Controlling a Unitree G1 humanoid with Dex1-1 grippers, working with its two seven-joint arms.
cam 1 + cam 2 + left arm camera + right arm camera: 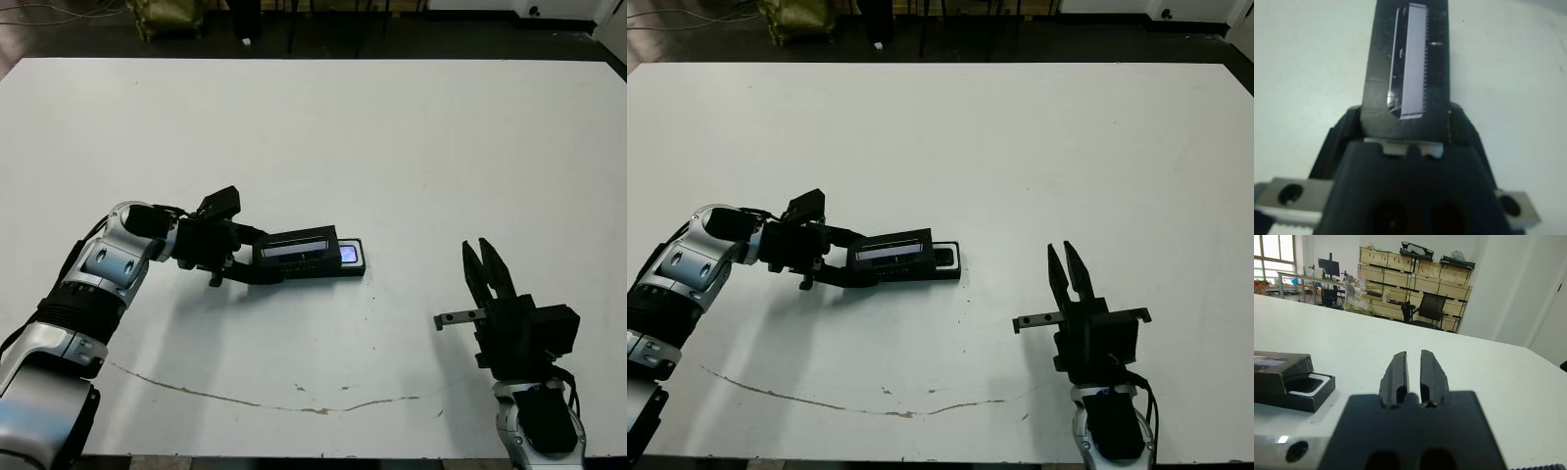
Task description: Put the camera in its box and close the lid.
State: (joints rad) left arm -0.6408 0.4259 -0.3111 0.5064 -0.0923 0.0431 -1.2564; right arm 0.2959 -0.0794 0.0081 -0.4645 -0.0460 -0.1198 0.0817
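Left tool [854, 265] gripping lid [890, 251] over box [945, 268]

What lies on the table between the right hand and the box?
Nothing: in the left eye view, only bare white table lies between the right hand and the box, where the left hand holds the lid.

I see a white surface [411, 147] filling most of my head views, with a thin brownish scuff line [245, 399] curving along near its near edge and a few small dark specks beside it. Beyond the far edge lies a dark floor [88, 37], with an olive-green bundle [165, 17] past the far left corner. Through my right wrist view I see a room beyond the surface: stacked wooden crates [1415, 281] against the wall, a black office chair [1429, 309] before them, a window [1273, 254] and a desk with a monitor [1328, 268].
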